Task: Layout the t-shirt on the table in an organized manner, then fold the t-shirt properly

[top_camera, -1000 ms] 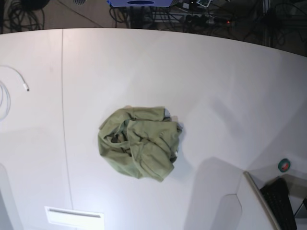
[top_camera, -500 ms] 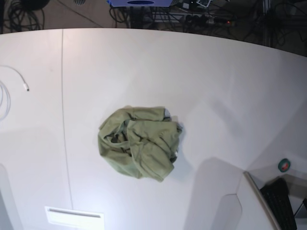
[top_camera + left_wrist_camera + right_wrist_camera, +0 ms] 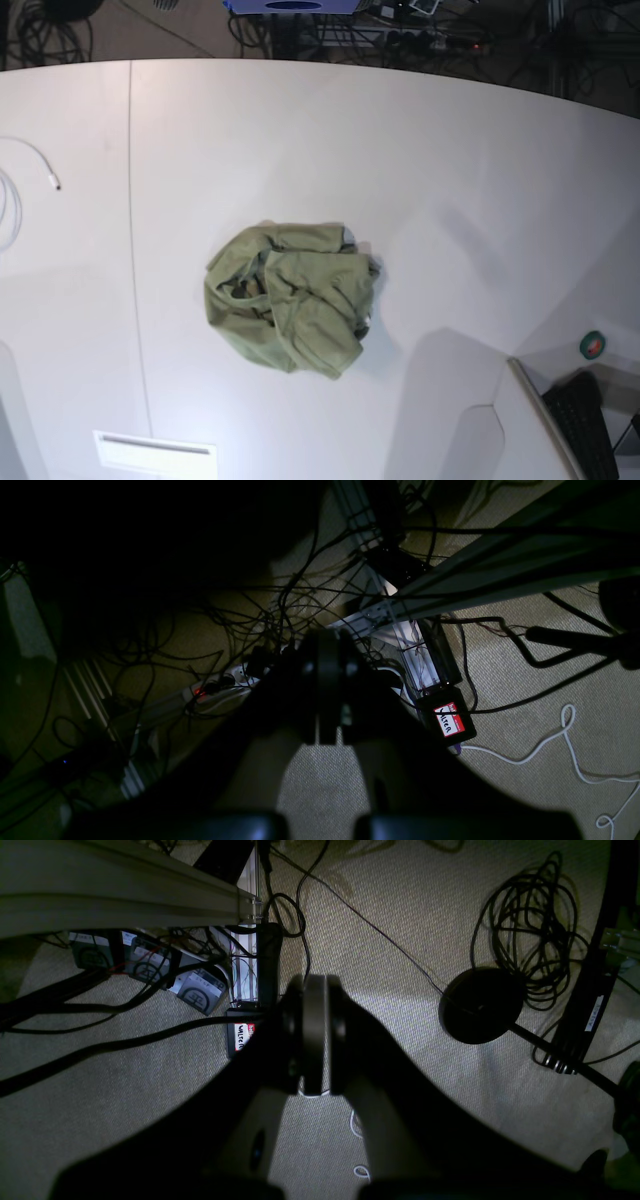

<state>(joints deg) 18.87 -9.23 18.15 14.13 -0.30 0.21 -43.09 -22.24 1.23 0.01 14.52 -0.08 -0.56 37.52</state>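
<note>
The olive-green t-shirt (image 3: 288, 297) lies crumpled in a heap near the middle of the white table (image 3: 420, 170) in the base view. Only the tip of my left gripper shows in that view, at the top edge. In the left wrist view my left gripper (image 3: 327, 687) is shut, empty, and hangs over a dark carpeted floor full of cables. In the right wrist view my right gripper (image 3: 314, 1032) is also shut and empty, above the carpet. Neither wrist view shows the t-shirt or the tabletop.
A white cable (image 3: 30, 160) lies at the table's left edge. A thin dark seam line (image 3: 132, 230) runs down the left side. A black keyboard (image 3: 585, 425) and a green tape roll (image 3: 593, 345) sit at the lower right. A white label (image 3: 155, 452) lies near the front edge.
</note>
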